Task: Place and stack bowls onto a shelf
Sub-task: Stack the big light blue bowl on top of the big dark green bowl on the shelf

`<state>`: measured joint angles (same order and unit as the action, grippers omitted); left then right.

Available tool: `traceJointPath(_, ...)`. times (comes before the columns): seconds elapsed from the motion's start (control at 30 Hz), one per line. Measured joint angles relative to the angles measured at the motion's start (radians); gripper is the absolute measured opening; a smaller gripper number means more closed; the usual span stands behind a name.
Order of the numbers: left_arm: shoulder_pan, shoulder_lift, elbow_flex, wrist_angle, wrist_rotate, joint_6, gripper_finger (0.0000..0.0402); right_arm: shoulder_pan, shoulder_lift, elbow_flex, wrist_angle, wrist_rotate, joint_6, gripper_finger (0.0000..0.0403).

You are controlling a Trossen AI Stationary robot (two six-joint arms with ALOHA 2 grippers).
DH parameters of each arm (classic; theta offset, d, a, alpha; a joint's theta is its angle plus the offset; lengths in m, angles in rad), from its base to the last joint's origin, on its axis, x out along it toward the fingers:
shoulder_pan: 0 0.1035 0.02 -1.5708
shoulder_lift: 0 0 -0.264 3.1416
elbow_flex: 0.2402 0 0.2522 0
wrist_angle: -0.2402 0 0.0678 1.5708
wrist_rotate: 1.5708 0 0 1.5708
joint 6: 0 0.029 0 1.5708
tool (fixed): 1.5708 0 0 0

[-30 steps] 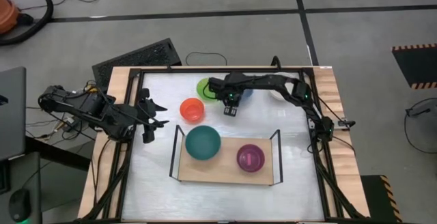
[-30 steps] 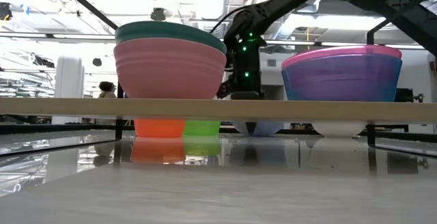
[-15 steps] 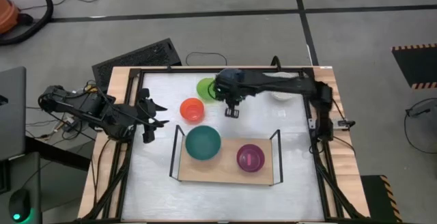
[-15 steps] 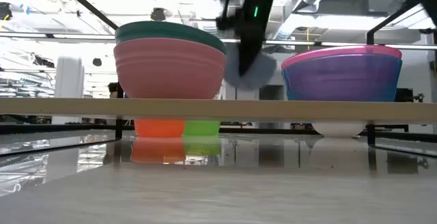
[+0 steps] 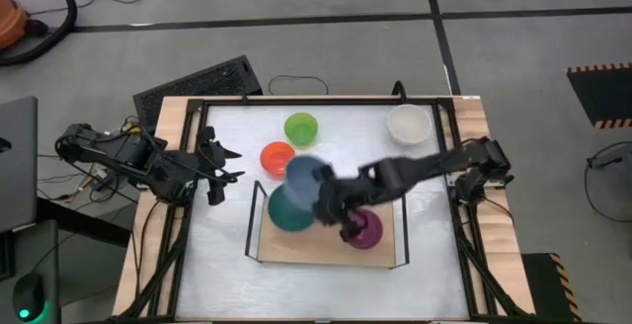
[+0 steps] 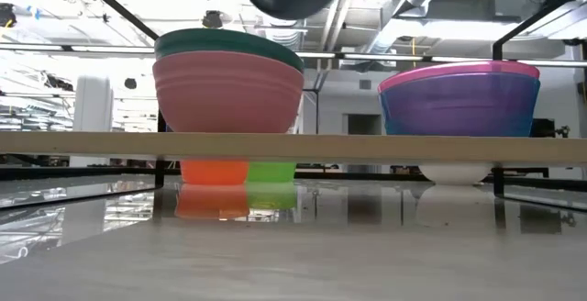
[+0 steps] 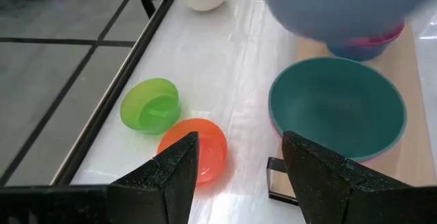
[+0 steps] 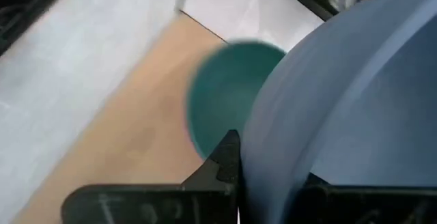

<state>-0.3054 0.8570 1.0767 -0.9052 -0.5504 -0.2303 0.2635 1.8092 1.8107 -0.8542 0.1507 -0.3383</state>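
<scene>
Right hand (image 5: 331,208) | grips your blue bowl (image 5: 306,179) by its rim | above the shelf (image 5: 326,246), beside the teal bowl (image 5: 286,212)

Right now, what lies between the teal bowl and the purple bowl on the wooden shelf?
High view: only bare light-wood shelf between teal bowl and purple bowl, with the right arm crossing above.

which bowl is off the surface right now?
The blue bowl, held by the right gripper above the shelf. All other bowls rest on the shelf or table.
</scene>
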Motion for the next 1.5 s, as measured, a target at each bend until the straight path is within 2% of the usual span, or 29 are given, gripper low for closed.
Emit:
traceJointPath(0.13, 0.000, 0.000, 0.000, 0.003, 0.000, -0.002, 0.0197, 0.030, 0.067, 0.006, 0.078, 0.001, -0.012, 0.0031)
traceJointPath(0.4, 0.000, 0.000, 0.000, 0.005, 0.001, -0.001, 0.0197, 0.001, 0.193, 0.075, 0.002, -0.022, 0.019, 0.0031)
traceJointPath(0.77, 0.000, 0.000, 0.000, 0.005, 0.001, -0.001, 0.0196, -0.008, 0.217, 0.089, -0.054, -0.051, 0.056, 0.0035)
traceJointPath(1.03, 0.000, 0.000, 0.000, 0.005, 0.001, -0.001, 0.0197, -0.007, 0.217, 0.089, -0.047, -0.053, 0.068, 0.0154)
traceJointPath(1.17, 0.000, 0.000, 0.000, 0.005, 0.001, 0.000, 0.0197, -0.009, 0.217, 0.089, -0.046, -0.066, 0.102, 0.0197)
traceJointPath(1.33, 0.000, 0.000, 0.000, 0.005, 0.001, 0.000, 0.0197, -0.009, 0.197, 0.097, -0.044, -0.073, 0.111, 0.0221)
traceJointPath(1.47, 0.000, 0.000, 0.000, 0.005, 0.001, 0.000, 0.0197, 0.006, 0.195, 0.185, -0.106, -0.067, 0.114, 0.0217)
traceJointPath(1.5, 0.000, 0.000, 0.000, 0.004, 0.001, 0.000, 0.0197, 0.012, 0.191, 0.200, -0.099, -0.037, 0.120, 0.0213)
